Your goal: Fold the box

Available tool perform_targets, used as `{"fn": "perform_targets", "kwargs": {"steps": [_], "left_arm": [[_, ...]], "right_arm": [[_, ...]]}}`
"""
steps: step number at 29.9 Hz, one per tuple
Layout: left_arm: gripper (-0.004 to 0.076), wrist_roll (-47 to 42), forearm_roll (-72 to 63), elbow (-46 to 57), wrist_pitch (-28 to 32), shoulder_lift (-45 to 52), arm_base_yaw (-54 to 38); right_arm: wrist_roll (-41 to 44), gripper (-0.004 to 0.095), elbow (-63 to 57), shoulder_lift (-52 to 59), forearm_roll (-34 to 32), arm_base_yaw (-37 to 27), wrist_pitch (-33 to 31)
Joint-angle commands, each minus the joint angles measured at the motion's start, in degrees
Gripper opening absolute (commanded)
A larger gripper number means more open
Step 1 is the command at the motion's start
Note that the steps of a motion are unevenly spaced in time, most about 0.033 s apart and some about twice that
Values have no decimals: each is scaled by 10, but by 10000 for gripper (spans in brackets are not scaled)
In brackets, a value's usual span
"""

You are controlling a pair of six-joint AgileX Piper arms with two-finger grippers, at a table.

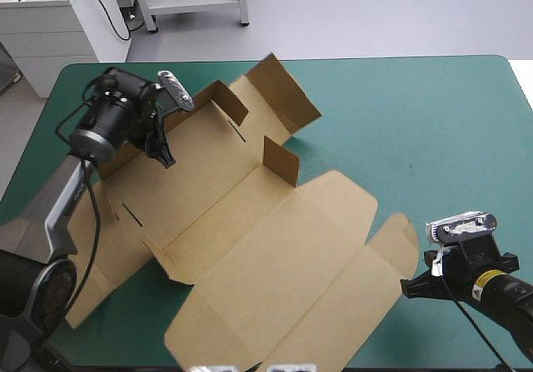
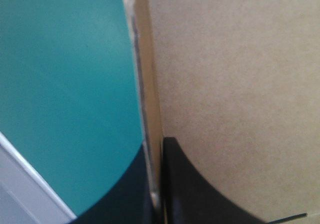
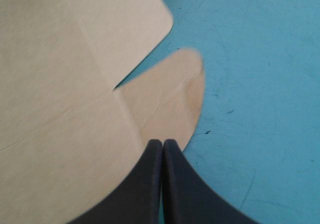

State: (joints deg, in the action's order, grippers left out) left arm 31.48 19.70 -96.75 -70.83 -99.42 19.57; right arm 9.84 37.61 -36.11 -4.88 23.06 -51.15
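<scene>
High view: left gripper (image 1: 162, 151) clamped on box (image 1: 250, 214) wall near worktop's far-left corner, seemingly to raise it; right gripper (image 1: 408, 287) closed, empty.

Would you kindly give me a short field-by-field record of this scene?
Surface: teal-green cover
Box: brown, mostly flat, far flaps raised
Left gripper: shut on the box's far-left edge
Right gripper: shut, at the rounded near-right flap; contact unclear
</scene>
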Motion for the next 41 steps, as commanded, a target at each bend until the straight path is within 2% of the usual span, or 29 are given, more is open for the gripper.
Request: {"fn": "perform_targets", "kwargs": {"steps": [1, 9, 12, 17, 21, 26, 30, 36, 41], "left_arm": [[-8, 14, 106, -19, 8, 12, 58], [-8, 8, 182, -19, 188, -2, 159], [-8, -43, 234, -19, 224, -2, 196], [-8, -116, 318, -19, 221, -2, 248], [-8, -116, 320, -18, 198, -1, 283], [-8, -168, 393, 28, 228, 1, 305], [-8, -278, 511, 92, 237, 6, 320], [-8, -449, 684, 177, 218, 28, 358], [-8, -478, 693, 214, 191, 39, 370]], "right_arm": [[4, -21, 15, 0, -2, -3, 25], [14, -21, 15, 0, -2, -3, 25], [20, -21, 15, 0, -2, -3, 25], [23, -21, 15, 0, -2, -3, 25], [30, -19, 15, 0, -2, -3, 23], [33, -19, 15, 0, -2, -3, 21], [33, -19, 15, 0, -2, -3, 21], [37, -19, 15, 0, -3, -3, 25], [54, -19, 27, 0, -4, -3, 50]]}}
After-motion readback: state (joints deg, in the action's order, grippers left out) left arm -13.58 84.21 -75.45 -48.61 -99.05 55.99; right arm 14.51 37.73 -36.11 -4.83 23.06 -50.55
